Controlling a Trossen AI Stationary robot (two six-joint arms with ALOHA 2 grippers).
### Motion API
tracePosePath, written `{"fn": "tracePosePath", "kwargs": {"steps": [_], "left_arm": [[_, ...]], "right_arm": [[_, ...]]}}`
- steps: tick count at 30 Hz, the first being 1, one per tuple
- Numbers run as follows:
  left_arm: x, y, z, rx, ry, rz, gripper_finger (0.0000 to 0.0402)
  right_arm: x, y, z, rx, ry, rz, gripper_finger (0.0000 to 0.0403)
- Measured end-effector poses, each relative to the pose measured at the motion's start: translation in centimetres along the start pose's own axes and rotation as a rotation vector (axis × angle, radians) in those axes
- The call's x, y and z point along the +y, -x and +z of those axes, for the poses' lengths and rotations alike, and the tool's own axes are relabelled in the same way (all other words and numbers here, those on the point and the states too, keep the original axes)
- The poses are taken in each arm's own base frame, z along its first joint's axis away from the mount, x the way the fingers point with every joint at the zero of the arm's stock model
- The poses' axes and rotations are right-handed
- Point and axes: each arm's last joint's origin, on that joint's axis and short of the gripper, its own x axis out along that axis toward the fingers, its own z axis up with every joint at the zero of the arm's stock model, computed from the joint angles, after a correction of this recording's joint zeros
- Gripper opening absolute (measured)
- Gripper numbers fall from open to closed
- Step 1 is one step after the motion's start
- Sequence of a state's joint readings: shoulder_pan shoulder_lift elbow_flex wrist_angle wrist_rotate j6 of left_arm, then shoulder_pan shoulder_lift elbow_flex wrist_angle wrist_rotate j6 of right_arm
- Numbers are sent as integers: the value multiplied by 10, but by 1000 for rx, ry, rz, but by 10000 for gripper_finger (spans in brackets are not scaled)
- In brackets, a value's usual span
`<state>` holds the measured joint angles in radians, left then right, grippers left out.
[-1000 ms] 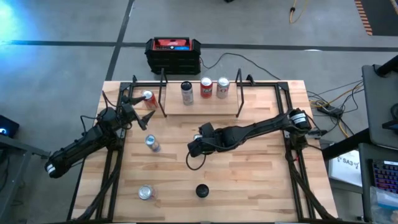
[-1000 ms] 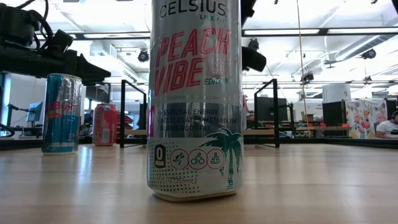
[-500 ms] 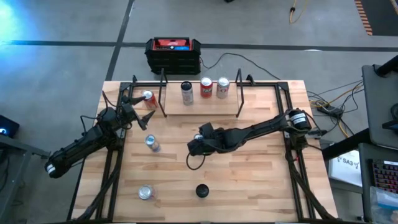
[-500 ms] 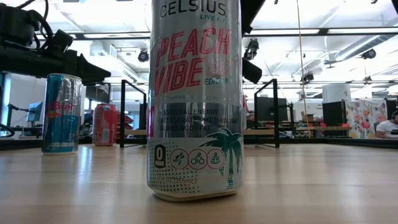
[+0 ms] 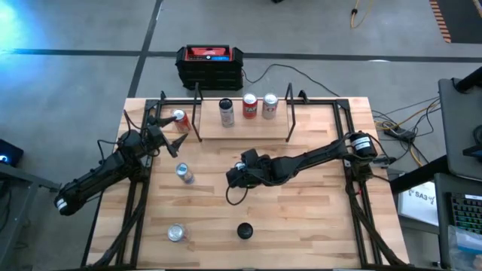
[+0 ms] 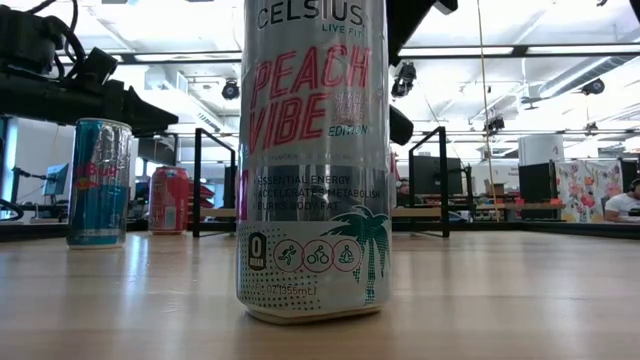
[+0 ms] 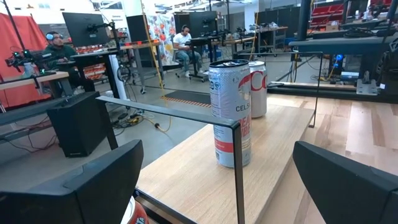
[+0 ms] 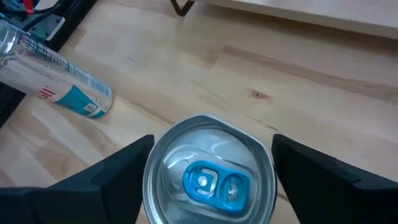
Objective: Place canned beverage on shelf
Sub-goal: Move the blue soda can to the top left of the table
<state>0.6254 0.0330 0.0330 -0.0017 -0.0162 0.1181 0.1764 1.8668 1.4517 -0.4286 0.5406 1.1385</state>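
Observation:
The shelf (image 5: 241,126), a light plank between black rod uprights, stands at the table's far middle and carries three upright cans (image 5: 249,106). At mid-table, my right gripper (image 5: 235,178) slants down over a silver can with a blue tab (image 8: 208,177). It is open, with one finger close on each side of the can's top. The gripper partly hides this can in the high view. My left gripper (image 5: 163,128) waits open and level at the far left, next to a red can (image 5: 179,119).
A blue-and-silver can (image 5: 183,173) stands left of my right gripper. A tall Celsius can (image 5: 244,230) and a silver can (image 5: 175,232) stand near the front edge. A black-and-red box (image 5: 209,65) sits beyond the far edge. Black frame rails (image 5: 135,203) run along both sides.
My right gripper has tipped further downward and sunk a little toward the can beneath it. The cans have stayed in place.

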Motion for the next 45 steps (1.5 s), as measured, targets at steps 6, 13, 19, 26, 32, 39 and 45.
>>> {"fn": "tracePosePath", "kwargs": {"steps": [6,13,19,26,32,39,45], "left_arm": [[0,0,0,0,0,0,398],[0,0,0,0,0,0,398],[0,0,0,0,0,0,398],[0,0,0,0,0,0,398],[0,0,0,0,0,0,398],[0,0,0,2,0,0,398],[0,0,0,0,0,0,398]], "right_arm": [[0,0,0,-11,1,-5,235],[6,0,3,-34,16,57,234],[15,0,9,-93,123,136,234],[14,-6,24,-121,175,175,234],[9,-23,40,-100,199,235,234],[14,-53,50,-86,295,250,234],[23,-64,67,-78,379,270,246]]}}
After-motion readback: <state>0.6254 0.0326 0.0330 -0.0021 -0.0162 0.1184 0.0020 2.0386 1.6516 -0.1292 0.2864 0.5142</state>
